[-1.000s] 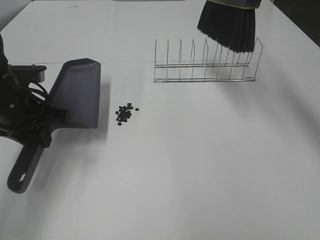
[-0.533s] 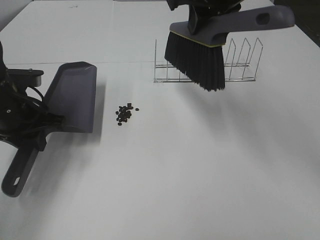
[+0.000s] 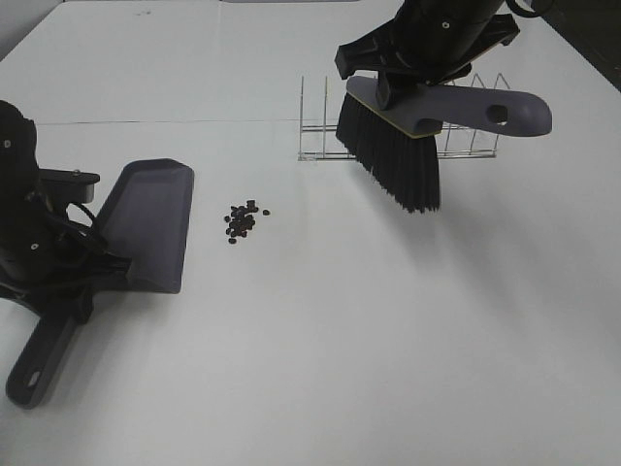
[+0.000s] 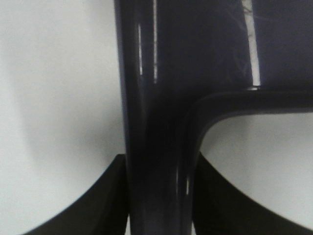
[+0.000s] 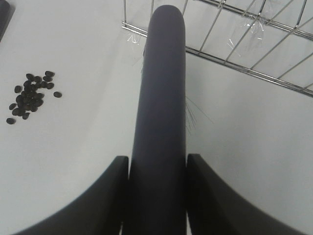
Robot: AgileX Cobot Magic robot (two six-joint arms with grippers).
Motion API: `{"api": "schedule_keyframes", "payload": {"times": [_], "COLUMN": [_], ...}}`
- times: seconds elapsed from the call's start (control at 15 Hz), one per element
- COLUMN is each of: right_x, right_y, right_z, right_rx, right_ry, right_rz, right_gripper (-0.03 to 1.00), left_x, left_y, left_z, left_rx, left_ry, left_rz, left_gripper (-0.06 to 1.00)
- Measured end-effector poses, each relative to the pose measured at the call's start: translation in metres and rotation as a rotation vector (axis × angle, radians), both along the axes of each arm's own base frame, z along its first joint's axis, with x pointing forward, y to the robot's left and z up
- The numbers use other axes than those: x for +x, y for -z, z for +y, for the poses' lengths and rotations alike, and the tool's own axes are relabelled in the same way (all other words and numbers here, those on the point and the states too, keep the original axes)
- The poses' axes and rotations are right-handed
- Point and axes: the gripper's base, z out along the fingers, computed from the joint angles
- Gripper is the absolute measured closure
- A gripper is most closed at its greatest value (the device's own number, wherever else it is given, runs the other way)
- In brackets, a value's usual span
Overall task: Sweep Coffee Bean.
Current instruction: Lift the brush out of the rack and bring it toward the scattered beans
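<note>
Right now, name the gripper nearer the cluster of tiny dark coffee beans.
Left. The left gripper, on the grey plastic dustpan, sits low near the coffee beans; the right gripper, holding the dark brush, hangs raised, farther off.

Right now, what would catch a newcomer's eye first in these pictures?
The big dark brush, tilted, is held at the right in front of a wire rack. A small cluster of coffee beans lies on the white table, with the dustpan just to its left, not touching them.
</note>
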Motion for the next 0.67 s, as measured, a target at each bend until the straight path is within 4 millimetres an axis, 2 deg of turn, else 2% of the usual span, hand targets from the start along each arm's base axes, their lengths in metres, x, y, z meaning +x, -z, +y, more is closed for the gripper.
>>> {"api": "schedule_keyframes", "payload": {"times": [0.2,0.4,0.67], "right_x": [0.001,0.006,0.007], "right_y": [0.001,0.015,0.027], "right_z": [0.001,0.003,0.012], "right_rx": [0.007,-0.007,-0.003], "right_ry": [-0.001,-0.001,-0.004], "right_rz": [-0.011,0.019,0.024], "right_gripper": [0.66,0.66,0.66], "left_x": [0.001,-0.002,-0.002], "left_y": [0.007,0.012,0.015], "left_z": [-0.002,-0.019,-0.022], "left_rx": [0.005,0.009,0.012], "left_ry": [-0.003,0.033,0.030], "left_rz": [0.013,0.019,0.027], "left_gripper": [0.60,0.60,0.60]}}
